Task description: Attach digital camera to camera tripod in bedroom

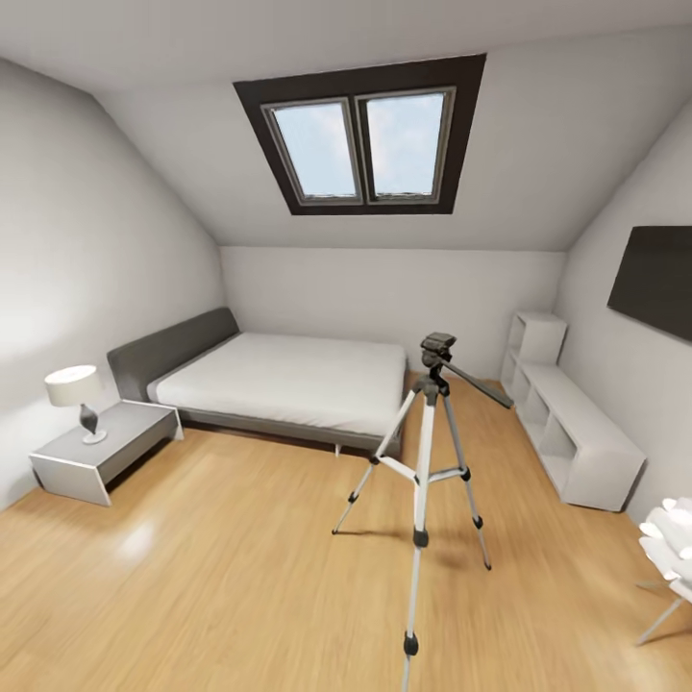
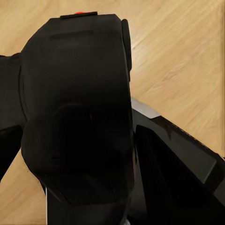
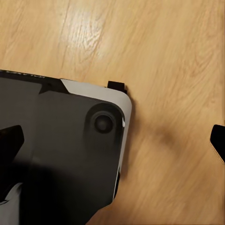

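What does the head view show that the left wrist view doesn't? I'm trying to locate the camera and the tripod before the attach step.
Head view alone: the camera tripod standing upright on the floor with nothing mounted on its head, the bed behind it, a skylight, white shelves and a nightstand with a lamp.

Left wrist view alone: the digital camera close up, a black body with a red button on its top edge, held in the left gripper.

Both: the light wood floor.
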Robot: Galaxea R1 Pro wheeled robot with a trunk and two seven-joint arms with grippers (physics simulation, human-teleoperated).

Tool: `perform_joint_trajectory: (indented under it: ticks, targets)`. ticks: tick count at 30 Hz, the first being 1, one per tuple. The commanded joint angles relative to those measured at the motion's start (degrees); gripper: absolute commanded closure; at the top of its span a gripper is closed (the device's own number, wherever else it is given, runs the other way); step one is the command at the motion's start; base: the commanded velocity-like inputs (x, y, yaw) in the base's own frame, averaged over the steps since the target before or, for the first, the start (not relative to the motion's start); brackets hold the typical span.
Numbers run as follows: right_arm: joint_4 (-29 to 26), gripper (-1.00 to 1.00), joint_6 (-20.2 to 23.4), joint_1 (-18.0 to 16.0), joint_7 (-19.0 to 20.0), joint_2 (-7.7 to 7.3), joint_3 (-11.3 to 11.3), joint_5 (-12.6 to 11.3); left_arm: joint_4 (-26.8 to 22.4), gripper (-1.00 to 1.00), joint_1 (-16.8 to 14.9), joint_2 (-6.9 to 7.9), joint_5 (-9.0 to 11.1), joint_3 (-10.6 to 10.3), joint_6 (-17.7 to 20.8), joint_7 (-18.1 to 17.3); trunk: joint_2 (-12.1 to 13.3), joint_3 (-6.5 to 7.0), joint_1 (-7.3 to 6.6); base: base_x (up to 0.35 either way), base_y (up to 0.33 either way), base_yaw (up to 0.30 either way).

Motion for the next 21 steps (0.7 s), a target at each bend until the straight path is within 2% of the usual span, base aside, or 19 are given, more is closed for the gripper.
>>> perform_joint_trajectory:
  ticks: [1,21]
  targets:
    - [0.11,-1.00,-0.01,-0.04,-0.06,-0.04,-0.49,0.51,-0.01,1.00,0.00,0.00,0.16,-0.49,-0.08,0.12,-0.03,-0.02,0.05,0.319,0.106,0.001]
    - [0.02,-1.00,-0.08,-0.04,-0.38,0.03,-0.43,0.58,-0.01,1.00,0.00,0.00,-0.13,-0.58,-0.23,0.03,-0.03,-0.02,0.05,0.290,0.191,0.000]
